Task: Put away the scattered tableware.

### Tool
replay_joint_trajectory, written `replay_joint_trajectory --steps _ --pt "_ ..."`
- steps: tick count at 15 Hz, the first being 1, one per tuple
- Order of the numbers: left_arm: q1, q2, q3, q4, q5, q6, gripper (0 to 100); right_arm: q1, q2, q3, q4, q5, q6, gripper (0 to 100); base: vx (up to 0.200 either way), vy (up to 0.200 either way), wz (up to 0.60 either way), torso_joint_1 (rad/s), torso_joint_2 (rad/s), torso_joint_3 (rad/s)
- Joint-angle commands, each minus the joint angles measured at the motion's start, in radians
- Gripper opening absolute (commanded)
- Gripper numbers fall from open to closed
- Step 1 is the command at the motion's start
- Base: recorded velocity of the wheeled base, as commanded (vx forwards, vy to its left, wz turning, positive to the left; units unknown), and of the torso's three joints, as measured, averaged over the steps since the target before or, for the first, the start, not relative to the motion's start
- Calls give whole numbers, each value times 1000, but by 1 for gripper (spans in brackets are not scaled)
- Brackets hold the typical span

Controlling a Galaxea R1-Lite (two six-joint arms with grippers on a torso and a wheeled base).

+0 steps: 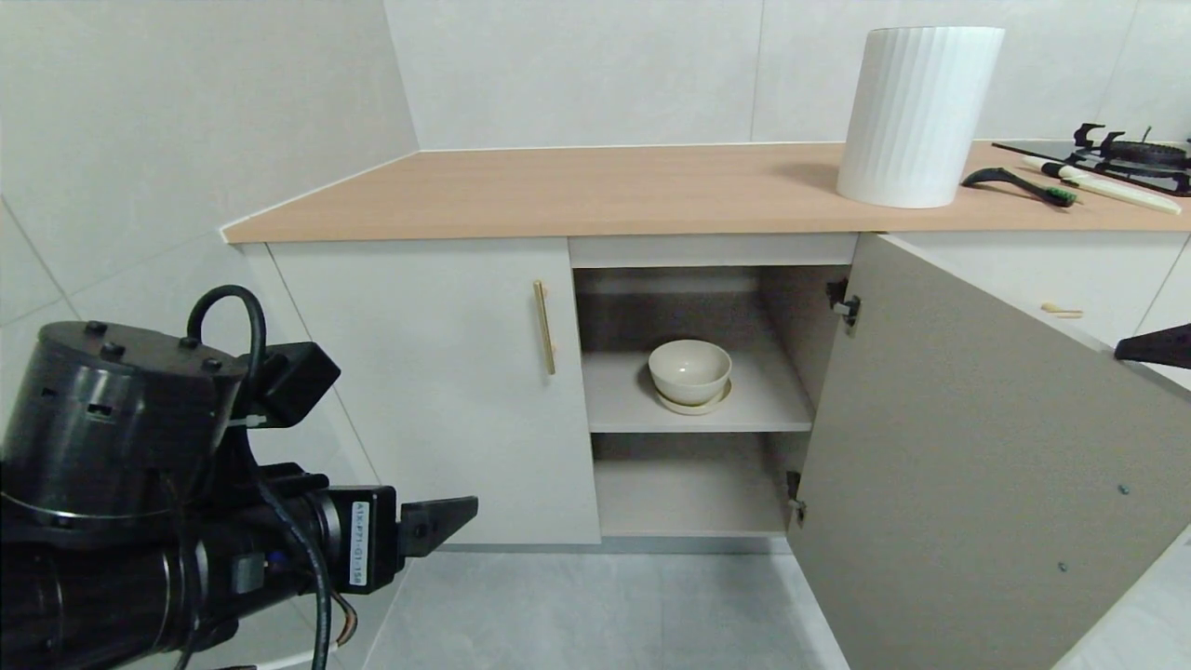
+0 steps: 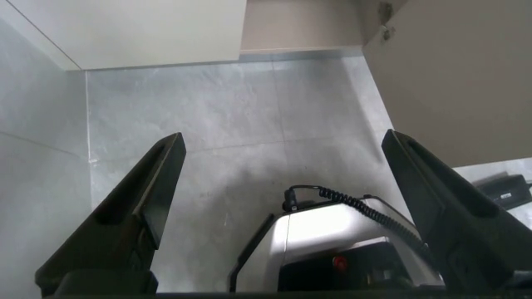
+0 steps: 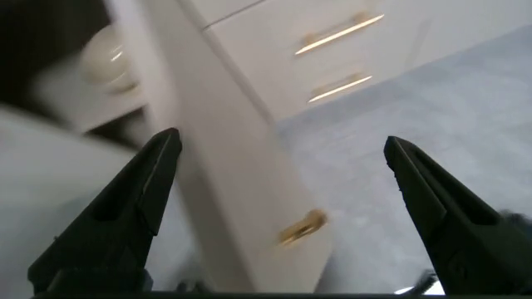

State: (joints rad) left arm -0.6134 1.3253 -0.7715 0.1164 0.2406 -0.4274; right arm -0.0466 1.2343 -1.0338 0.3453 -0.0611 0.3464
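Note:
A cream bowl sits on a small plate on the middle shelf of the open cabinet; the right wrist view catches the bowl too. My left gripper is low at the left, well above the floor in front of the closed door, and my left gripper is open and empty over grey floor. My right gripper is at the right edge, beyond the swung-out door. My right gripper is open, with the door's edge seen between its fingers, not touching.
The open cabinet door juts toward me on the right. On the wooden counter stand a tall white ribbed container, a black spatula and a cream utensil, beside a gas hob.

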Motion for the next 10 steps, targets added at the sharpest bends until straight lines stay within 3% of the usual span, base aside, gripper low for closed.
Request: replay_joint_trajectory --steps 1,7,10 --pt "0 0 0 0 0 -1 100 1 13 -2 27 30 -1 100 0 0 0 0 0 0" --pt "0 0 0 0 0 -1 100 24 8 5 27 86 2 100 0 0 0 0 0 0" --pt "0 0 -2 0 0 -1 100 22 -133 -6 -6 145 10 100 0 0 0 0 0 0"
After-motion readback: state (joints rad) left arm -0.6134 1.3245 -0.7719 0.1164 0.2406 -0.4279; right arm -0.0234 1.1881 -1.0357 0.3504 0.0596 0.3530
